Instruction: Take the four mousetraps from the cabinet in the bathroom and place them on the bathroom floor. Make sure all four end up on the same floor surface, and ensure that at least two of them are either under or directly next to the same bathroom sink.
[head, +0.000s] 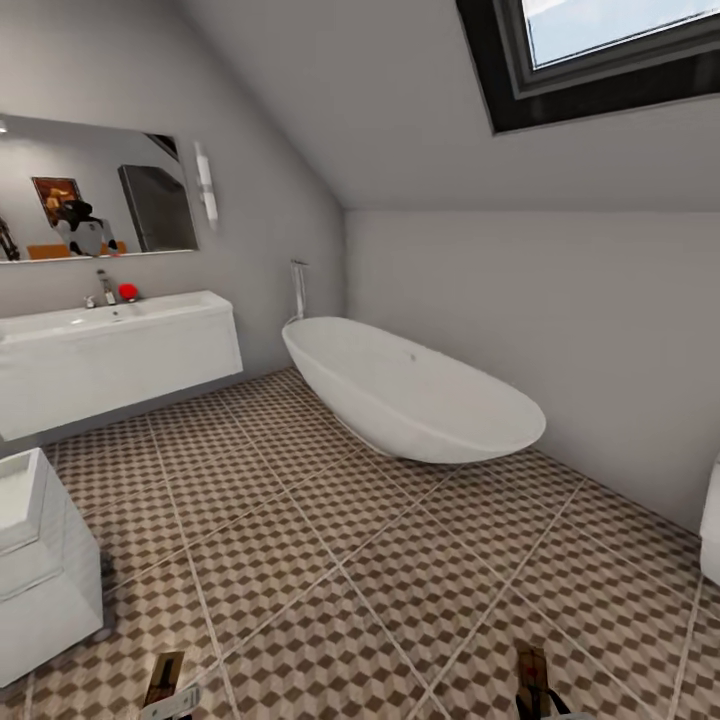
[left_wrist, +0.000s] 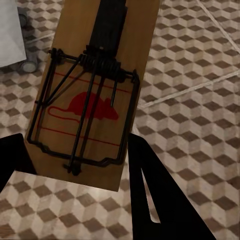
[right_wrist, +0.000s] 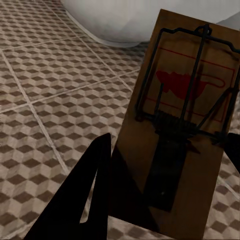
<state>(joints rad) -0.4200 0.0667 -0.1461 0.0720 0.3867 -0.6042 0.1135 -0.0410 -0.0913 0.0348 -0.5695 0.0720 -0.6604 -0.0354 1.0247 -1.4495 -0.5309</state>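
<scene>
I hold two mousetraps, one per hand, low over the bathroom floor (head: 330, 540). My left gripper (left_wrist: 75, 150) is shut on a wooden mousetrap (left_wrist: 95, 95) with a red mouse print and a dark wire spring; the same mousetrap (head: 165, 678) shows at the bottom left of the head view. My right gripper (right_wrist: 170, 140) is shut on a second mousetrap (right_wrist: 185, 115), which appears as a mousetrap (head: 532, 672) at the bottom right of the head view. The bathroom sink (head: 60, 322) with its chrome tap hangs on the left wall. The cabinet is in view at the left.
An oval white bathtub (head: 410, 395) stands against the far wall. A white unit on castors (head: 45, 570) sits close at my left, and a white toilet edge (head: 711, 520) at the far right. Patterned tiles lie open between them, under a sloped ceiling.
</scene>
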